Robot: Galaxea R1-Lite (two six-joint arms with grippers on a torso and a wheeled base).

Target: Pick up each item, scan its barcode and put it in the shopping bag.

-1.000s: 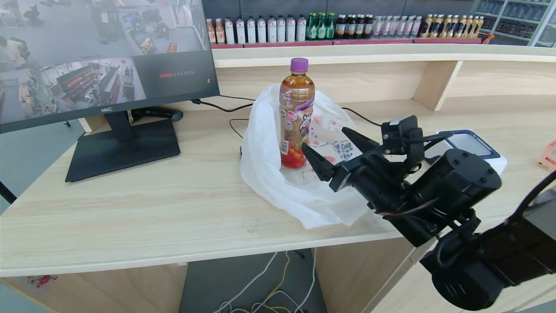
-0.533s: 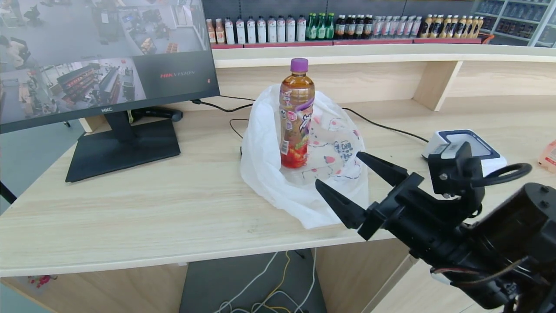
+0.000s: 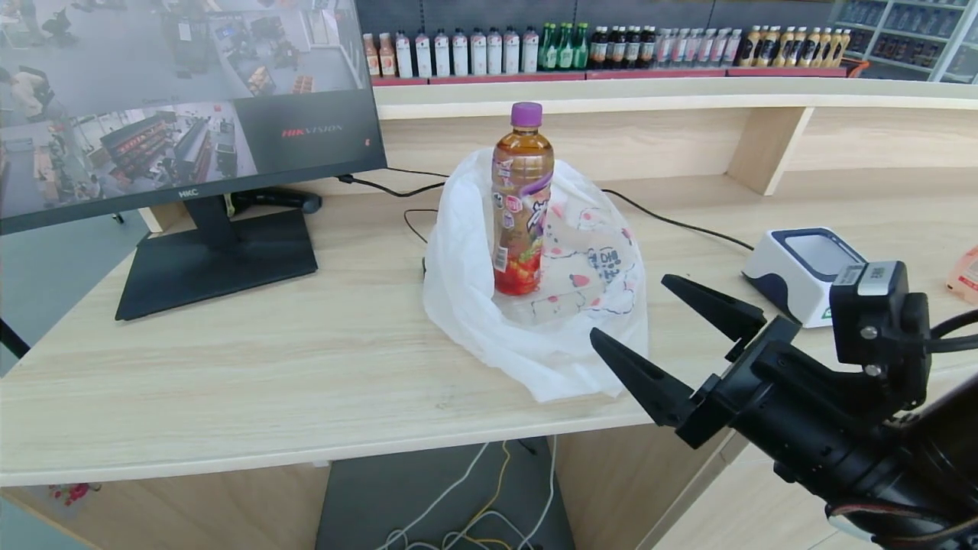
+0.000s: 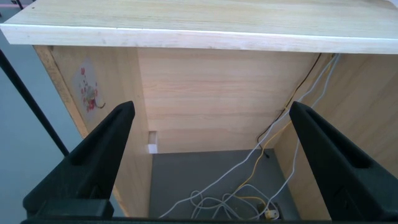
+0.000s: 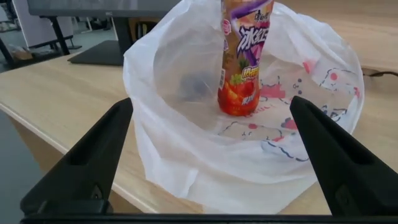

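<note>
Light wooden counter (image 3: 252, 359) runs across a shop, with a raised ledge along its far side and a row of drink bottles (image 3: 611, 46) on the store shelving behind. On the robot's left of the counter a monitor (image 3: 176, 92) stands on a flat black base. A white barcode scanner (image 3: 802, 267) sits to the right, with a dark cable running from it behind the bag. Loose cables (image 3: 474, 519) hang in the opening beneath the counter.

Near the middle of the counter the white shopping bag (image 3: 466, 283) lies open and crumpled. A tea bottle (image 3: 522, 206) with a purple cap stands upright inside it.

The right gripper (image 3: 630, 309) hovers at the counter's front edge, just beside the bag's near right corner. Its jaws are spread wide and hold nothing. They point toward the bag, and the bottle stands well apart from them, beyond their tips.

The left gripper (image 4: 211, 106) is below the counter top, facing the wooden panel underneath, with its jaws also spread wide and empty.
</note>
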